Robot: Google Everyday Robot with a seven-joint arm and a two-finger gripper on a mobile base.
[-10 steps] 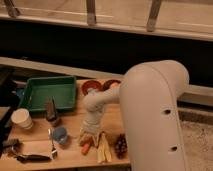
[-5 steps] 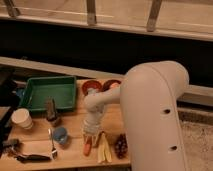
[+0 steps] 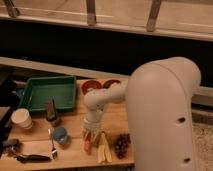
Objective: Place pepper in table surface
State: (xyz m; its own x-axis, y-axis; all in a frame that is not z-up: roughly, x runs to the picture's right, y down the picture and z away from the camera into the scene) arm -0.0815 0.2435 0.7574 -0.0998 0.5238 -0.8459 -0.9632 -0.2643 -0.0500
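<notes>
Hand (image 3: pixel 91 134) at 6 o'clock of frame centre, low over the desk (image 3: pixel 70 152), fingers closed. The fingertips blur into the top end of the pepper (image 3: pixel 88 145), so grip or mere contact cannot be told, and the pepper's upper end is hidden under the hand.

Arm (image 3: pixel 165 115) blocks the desk's whole 3 o'clock side, and its shell is cut off by the bottom edge.

Grapes (image 3: pixel 120 145), at 3 o'clock of the pepper, have their far side behind the arm.

Red bowl (image 3: pixel 111 82), at 12 o'clock of the hand, is partly covered by the arm.

Dark object (image 3: pixel 27 158) toward 8 o'clock is too blurred to identify.

The desk's 9 o'clock end runs out of frame
</notes>
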